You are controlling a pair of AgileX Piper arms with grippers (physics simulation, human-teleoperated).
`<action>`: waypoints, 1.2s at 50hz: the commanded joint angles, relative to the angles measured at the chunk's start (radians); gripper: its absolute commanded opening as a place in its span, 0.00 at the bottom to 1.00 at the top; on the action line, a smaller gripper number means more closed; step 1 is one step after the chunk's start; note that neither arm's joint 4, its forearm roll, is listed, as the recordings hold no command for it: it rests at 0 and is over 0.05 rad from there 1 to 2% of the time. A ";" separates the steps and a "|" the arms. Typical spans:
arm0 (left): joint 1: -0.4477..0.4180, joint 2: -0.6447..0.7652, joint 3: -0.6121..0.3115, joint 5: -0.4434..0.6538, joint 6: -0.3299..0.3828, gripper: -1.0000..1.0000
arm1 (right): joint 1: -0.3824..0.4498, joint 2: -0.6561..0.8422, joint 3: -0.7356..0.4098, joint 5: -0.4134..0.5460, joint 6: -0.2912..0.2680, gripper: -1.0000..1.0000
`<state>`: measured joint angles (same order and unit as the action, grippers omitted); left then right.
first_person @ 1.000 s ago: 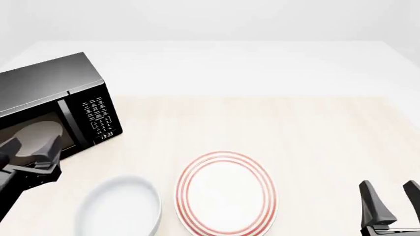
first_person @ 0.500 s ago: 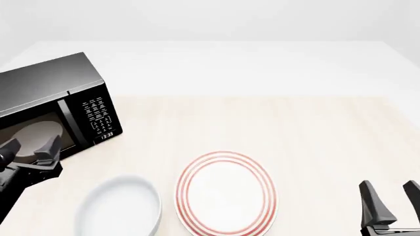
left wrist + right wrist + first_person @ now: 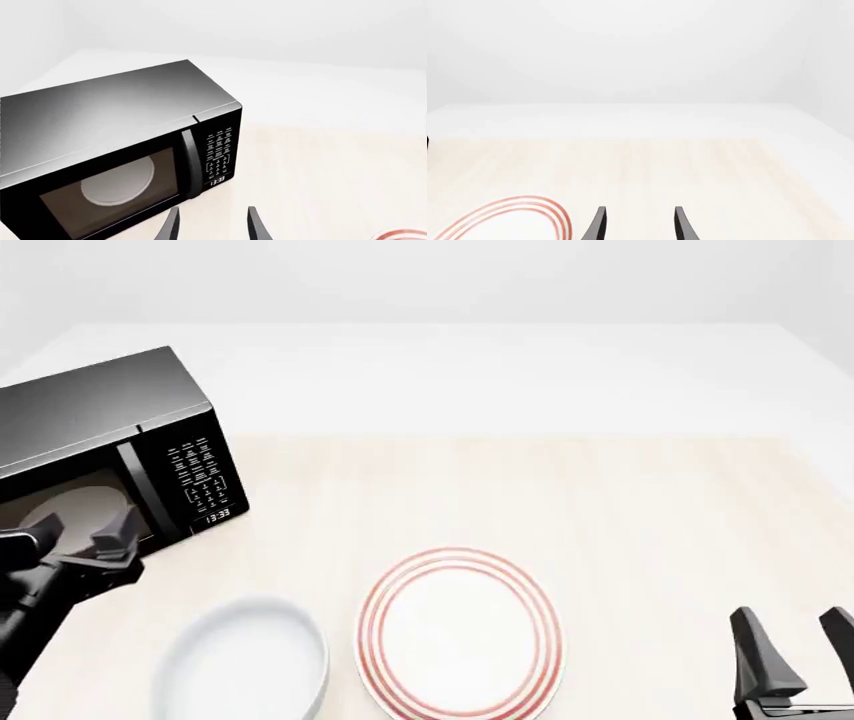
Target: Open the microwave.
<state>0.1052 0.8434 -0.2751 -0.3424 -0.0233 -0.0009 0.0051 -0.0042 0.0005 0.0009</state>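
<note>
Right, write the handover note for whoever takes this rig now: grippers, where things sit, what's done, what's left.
Left gripper: open, empty, hovering in front of the microwave door, short of the vertical handle.
Right gripper: open, empty, low at the near right of the table, away from everything.
Microwave: far left of the table, door shut, clock lit, a round turntable visible through the window.
Also on the table: a red-ringed plate near centre and a plain white bowl to its left, both untouched.
Done: the approach only.
Left: close on the handle and swing the door open.
</note>
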 commanded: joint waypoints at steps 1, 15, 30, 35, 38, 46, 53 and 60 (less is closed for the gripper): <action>-0.002 0.082 -0.011 -0.064 -0.003 1.00 | 0.000 0.000 0.000 0.000 0.000 1.00; 0.008 0.137 -0.024 -0.108 0.008 1.00 | 0.000 0.000 0.000 0.000 0.000 1.00; 0.014 0.163 -0.039 -0.132 0.005 1.00 | 0.000 0.000 0.000 0.000 0.000 1.00; 0.018 0.175 -0.041 -0.144 0.004 1.00 | 0.000 0.000 0.000 0.000 0.000 1.00; 0.021 0.180 -0.042 -0.150 0.003 1.00 | 0.000 0.000 0.000 0.000 0.000 1.00; 0.029 0.204 -0.043 -0.171 0.002 1.00 | 0.000 0.000 0.000 0.000 0.000 1.00; 0.038 0.220 -0.043 -0.184 0.000 1.00 | 0.000 0.000 0.000 0.000 0.000 1.00; 0.041 0.240 -0.046 -0.198 -0.004 1.00 | 0.000 0.000 0.000 0.000 0.000 1.00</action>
<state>0.1397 1.0605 -0.3170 -0.5231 -0.0237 -0.0009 0.0051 -0.0042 0.0005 0.0009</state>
